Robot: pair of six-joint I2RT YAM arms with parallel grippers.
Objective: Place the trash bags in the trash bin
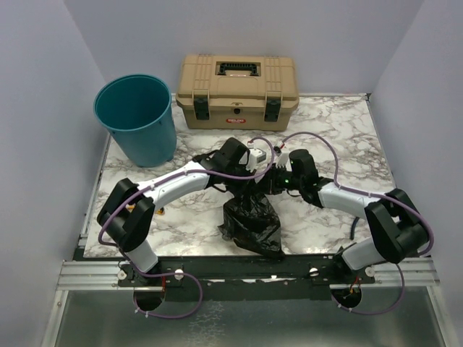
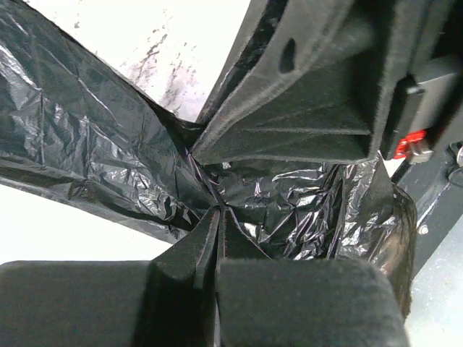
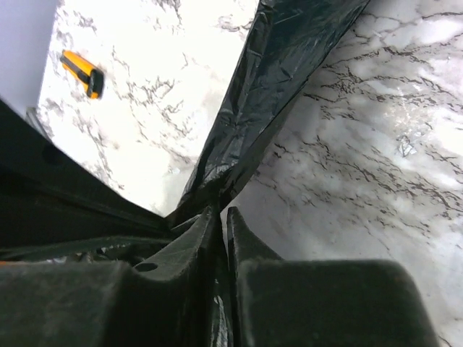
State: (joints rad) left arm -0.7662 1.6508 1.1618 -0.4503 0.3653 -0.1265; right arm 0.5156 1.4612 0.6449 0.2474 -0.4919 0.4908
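You see 1 glossy, crinkled black bag (image 1: pixel 252 220), bunched and drawn up at its top, low on the worktop (image 1: pixel 333 123) near front centre. The teal bin (image 1: pixel 137 119) stands upright at the far-left corner, well apart.

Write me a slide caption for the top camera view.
Crumpled black trash bag pinched mid-table by left gripper and right gripper; teal trash bin and tan toolbox stand at the far edge.

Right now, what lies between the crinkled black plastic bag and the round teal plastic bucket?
In the top view, only bare marble table lies between black bag and teal bucket; the left arm's white link crosses above it.
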